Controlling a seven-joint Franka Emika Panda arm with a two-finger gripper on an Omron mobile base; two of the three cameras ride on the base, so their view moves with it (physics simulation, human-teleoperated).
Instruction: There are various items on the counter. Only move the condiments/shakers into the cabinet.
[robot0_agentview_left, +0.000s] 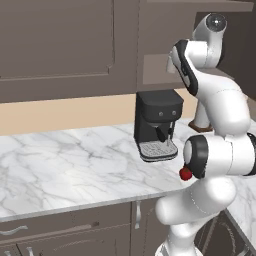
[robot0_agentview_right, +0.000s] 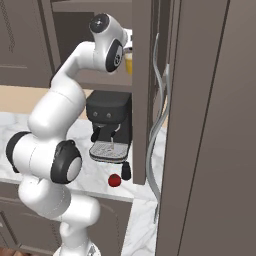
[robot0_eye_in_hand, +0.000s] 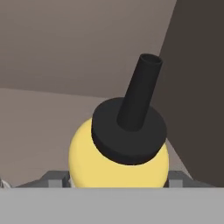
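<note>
Nearest you, in the hand view, the yellow squeeze bottle (robot0_eye_in_hand: 118, 164) sits between the gripper (robot0_eye_in_hand: 118, 180) fingers, its dark nozzle (robot0_eye_in_hand: 140, 94) pointing up and away from the hand. You see a grey finger pad (robot0_eye_in_hand: 56, 178) against each flank of the bottle, so the jaws read as pinching the bottle about its body, apparently so that it stays upright for setting down.

Taking the black coffee machine (robot0_agentview_left: 157, 124) as your landmark: in front of it and to its right, near the counter edge, lies the small red fruit (robot0_agentview_right: 114, 180), with a small dark bottle (robot0_agentview_right: 126, 171) just beside it. The fruit is not yours to move; the dark bottle, judged from the task, is still to be carried up.

Above and to the right of the machine, the yellow bottle shows as a sliver in the right base view beside the arm's wrist, over the brown shelf (robot0_agentview_right: 107, 86) of the wall cabinet (robot0_agentview_left: 165, 30), so delivery looks close to done.

Behind the bottle you have flat shelf running to the back wall and a darker side wall near the nozzle. The open cabinet door (robot0_agentview_right: 145, 90) stands just right of the wrist, so any withdrawal is best judged straight back out.
</note>
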